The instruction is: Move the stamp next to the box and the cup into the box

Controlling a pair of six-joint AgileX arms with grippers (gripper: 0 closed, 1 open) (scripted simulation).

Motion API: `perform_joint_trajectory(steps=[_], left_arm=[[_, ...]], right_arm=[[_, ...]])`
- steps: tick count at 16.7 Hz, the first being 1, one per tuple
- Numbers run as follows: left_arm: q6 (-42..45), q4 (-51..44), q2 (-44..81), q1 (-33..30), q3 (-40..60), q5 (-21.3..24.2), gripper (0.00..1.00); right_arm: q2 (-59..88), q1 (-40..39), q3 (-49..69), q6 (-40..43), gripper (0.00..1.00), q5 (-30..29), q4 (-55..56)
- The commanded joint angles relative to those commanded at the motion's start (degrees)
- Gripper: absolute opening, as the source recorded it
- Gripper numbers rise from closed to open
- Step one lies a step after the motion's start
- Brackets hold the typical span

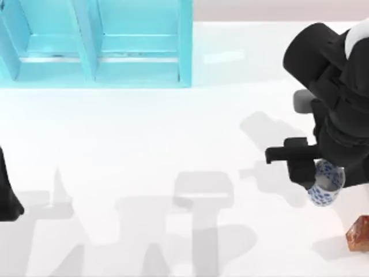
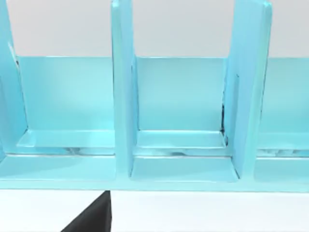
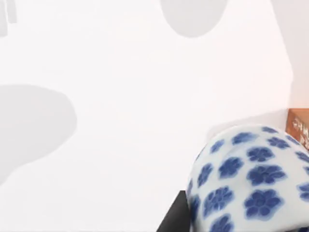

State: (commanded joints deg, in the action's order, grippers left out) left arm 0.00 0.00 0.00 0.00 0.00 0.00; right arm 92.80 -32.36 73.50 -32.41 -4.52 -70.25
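The cup [image 1: 327, 186], white with blue flowers, hangs tilted above the table at the right, and my right gripper [image 1: 314, 175] is shut on it. In the right wrist view the cup [image 3: 251, 183] looms close, with a dark finger [image 3: 175, 218] against its side. The stamp [image 1: 358, 234], a reddish-brown block, stands on the table near the right edge, just in front of the cup; its corner [image 3: 299, 124] peeks out behind the cup. The cyan box [image 1: 95, 63] with upright dividers sits at the back left, far from both. My left arm [image 1: 7, 196] is parked at the left edge.
The left wrist view faces the box's open compartments [image 2: 181, 145], split by tall cyan dividers [image 2: 123, 92]. White tabletop with arm shadows [image 1: 196, 202] stretches between the box and the right arm.
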Motion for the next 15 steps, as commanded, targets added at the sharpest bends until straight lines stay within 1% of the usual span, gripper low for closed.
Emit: perform_joint_trajectory(steps=[2, 5, 7, 9, 12, 15], left_arm=[[0.00, 0.00, 0.00, 0.00, 0.00, 0.00, 1.00], [0.00, 0.00, 0.00, 0.00, 0.00, 0.00, 1.00], [0.00, 0.00, 0.00, 0.00, 0.00, 0.00, 1.00], [0.00, 0.00, 0.00, 0.00, 0.00, 0.00, 1.00], [0.00, 0.00, 0.00, 0.00, 0.00, 0.00, 1.00], [0.00, 0.00, 0.00, 0.00, 0.00, 0.00, 1.00]], right_arm=[[-1.30, 8.60, -1.15, 8.92, 0.00, -1.68, 0.24], [-3.07, 24.75, -2.80, 25.99, 0.00, -2.99, 0.50], [-4.02, 35.97, -3.87, 37.80, 0.00, -2.85, 0.67], [-4.67, 46.34, -4.85, 47.92, 0.00, -1.90, 0.78], [-4.96, 58.14, -5.90, 58.81, 0.00, 0.65, 0.81], [-5.08, 64.82, -6.62, 64.71, 0.00, 3.35, 0.95]])
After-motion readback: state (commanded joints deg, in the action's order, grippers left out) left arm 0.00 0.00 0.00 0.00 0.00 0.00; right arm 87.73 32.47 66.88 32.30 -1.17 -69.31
